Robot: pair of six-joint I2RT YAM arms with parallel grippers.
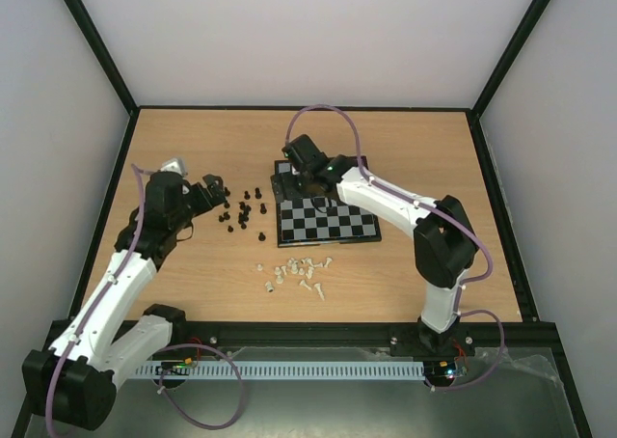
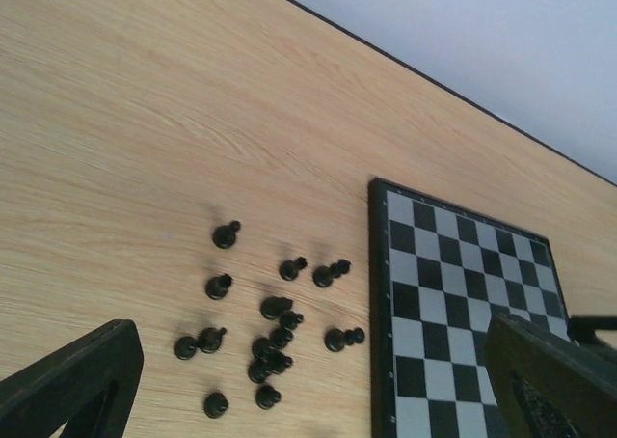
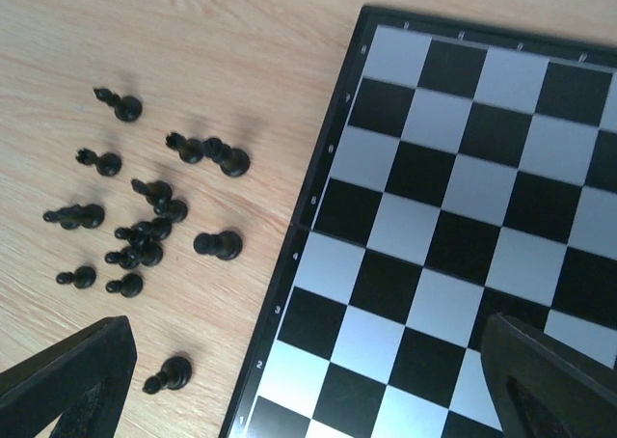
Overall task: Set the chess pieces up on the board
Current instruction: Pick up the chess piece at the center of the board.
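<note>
Looking down, only the top camera catches the white chess pieces (image 1: 299, 272), strewn on the table (image 1: 193, 139) toward its near edge, off the near left corner of the board (image 1: 326, 221). Both wrist views show only the black chess pieces (image 3: 145, 216) lying beside the board's left edge, and in them the left gripper (image 2: 308, 370) and right gripper (image 3: 307, 366) each stand wide open. Pale walls and black frame bars enclose the wooden tabletop.

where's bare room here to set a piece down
Every visible square of the chequered black-and-white chessboard is bare, as is the wooden table beyond it. Crowded: tiny black chessmen left of the board, tiny cream chessmen in front.
</note>
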